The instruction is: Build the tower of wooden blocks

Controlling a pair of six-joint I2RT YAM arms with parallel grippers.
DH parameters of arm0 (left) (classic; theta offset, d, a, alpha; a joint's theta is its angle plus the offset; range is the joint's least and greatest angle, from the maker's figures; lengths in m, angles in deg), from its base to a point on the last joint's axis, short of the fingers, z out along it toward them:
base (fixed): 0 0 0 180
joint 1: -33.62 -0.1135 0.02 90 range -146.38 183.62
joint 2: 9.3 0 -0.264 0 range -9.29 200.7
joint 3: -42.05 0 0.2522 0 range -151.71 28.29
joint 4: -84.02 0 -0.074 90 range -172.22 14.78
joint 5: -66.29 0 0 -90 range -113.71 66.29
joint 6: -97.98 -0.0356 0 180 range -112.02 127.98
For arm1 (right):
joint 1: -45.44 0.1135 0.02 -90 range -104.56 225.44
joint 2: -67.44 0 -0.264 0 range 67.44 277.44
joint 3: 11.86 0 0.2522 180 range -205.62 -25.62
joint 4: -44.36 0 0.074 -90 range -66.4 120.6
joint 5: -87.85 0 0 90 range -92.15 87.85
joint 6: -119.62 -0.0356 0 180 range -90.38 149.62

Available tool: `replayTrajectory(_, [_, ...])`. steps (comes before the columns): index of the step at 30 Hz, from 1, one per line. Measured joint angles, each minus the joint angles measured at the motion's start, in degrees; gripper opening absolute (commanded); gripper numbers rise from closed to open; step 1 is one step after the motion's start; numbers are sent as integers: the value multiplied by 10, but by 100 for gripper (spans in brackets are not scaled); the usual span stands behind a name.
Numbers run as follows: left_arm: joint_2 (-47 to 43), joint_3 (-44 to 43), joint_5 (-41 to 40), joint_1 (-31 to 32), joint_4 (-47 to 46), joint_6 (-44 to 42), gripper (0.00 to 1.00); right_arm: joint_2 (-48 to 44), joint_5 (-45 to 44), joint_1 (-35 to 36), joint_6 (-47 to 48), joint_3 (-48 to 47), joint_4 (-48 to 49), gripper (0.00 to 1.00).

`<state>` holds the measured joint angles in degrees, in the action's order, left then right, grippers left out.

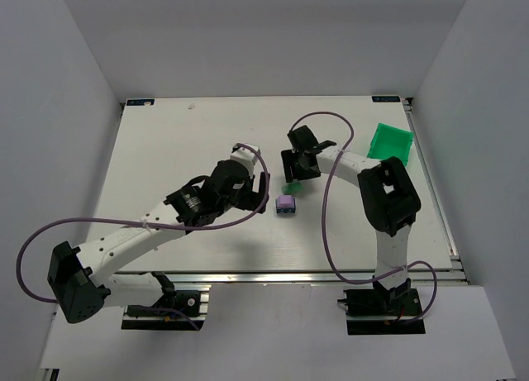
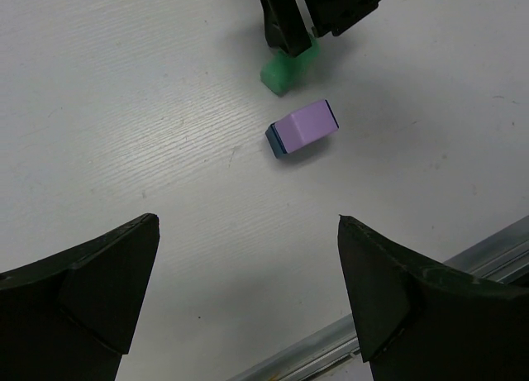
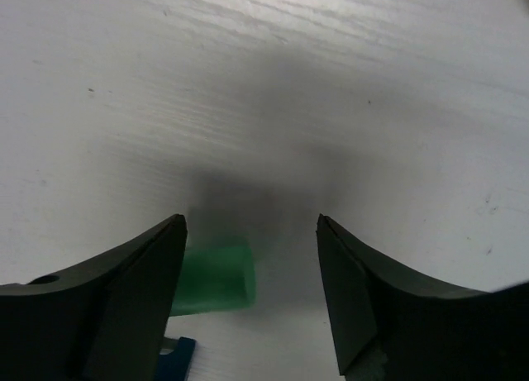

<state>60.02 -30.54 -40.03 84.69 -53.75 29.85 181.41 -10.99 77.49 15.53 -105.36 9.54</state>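
The purple block [image 2: 304,125] sits flat on top of the dark blue block [image 2: 273,140], making a stack of 2. In the left wrist view the stack's long axis runs from 8 o'clock to 2 o'clock, and only a thin blue edge shows under the purple face. The mint green block [image 2: 283,73] lies on the table, apart from the stack. In the right wrist view its long axis runs from 9 o'clock to 3 o'clock, though it is blurred there.

The table [image 1: 182,141] is white with a faint wood grain. Pale grey walls [image 1: 66,108] close it in on 3 sides, and a metal rail [image 1: 273,275] runs along its near edge. A bright green bin [image 1: 390,143] stands near the far right corner, at 2 o'clock from the stack and well apart from it.

In the top view the green block is just beside the stack, at 12 o'clock from it. The right gripper [image 3: 250,224] is down over the green block with its jaws apart. The block lies partly beneath 1 finger, with bare table showing before the other. The left gripper [image 2: 248,220] hangs at 9 o'clock from the stack, near it but not touching. Its jaws are spread wide and hold nothing.
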Motion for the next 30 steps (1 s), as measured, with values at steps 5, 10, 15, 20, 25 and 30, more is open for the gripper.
replayTrajectory(5, [-20, 1, -4, 0, 0, 0, 98, 9, -8, 2, -10, 0, -20, 66])
replayTrajectory(10, [-23, 3, -5, 0, 0, 0, 98, 9, -24, 3, -25, 0, -26, 69])
replayTrajectory(15, [-23, 4, -5, 0, 2, 0, 98, 9, -35, -2, -28, 0, -28, 73])
replayTrajectory(20, [-23, 4, -5, 0, 2, 1, 98, 3, -27, -18, 2, 0, -25, 77])
replayTrajectory(25, [-27, 11, -5, 0, 3, 0, 98, -71, 24, -50, 83, 68, 47, 87])
replayTrajectory(30, [-33, 18, -4, 0, 5, -1, 98, -194, 140, -106, 286, 186, 106, 89])
